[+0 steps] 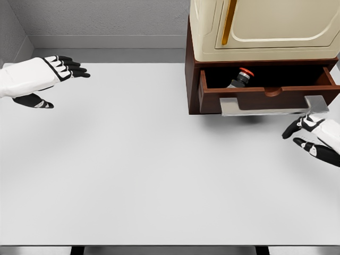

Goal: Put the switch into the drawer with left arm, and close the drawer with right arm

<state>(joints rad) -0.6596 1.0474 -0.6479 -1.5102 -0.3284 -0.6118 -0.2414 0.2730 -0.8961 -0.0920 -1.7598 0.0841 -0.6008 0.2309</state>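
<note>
No writing or brand marks can be made out anywhere, so nothing to report there.

The fingers [71, 67] of the left hand [45, 71] are stretched out fairly straight and loosely spread, with the thumb dropped below, and nothing is held or touched by them; the hand is kept up over the far left of the surface [133, 170], well apart from the cabinet. On the other side, the right hand [316, 138] is seen at the right edge, its dark fingers [295, 130] relaxed and slightly curled, nothing gripped. Its fingertips are placed just below the right end of the silver handle [271, 105]; whether contact is actually made can't be told from this angle.

The handle is mounted on the front of the drawer [265, 87], which is pulled out from a brown cabinet [192, 79]. The switch [241, 77], dark-bodied with a red button on top, is found lying tilted inside the drawer, toward its left half. A cream-coloured unit [265, 29] with a gold strip is stacked on top of the cabinet.
</note>
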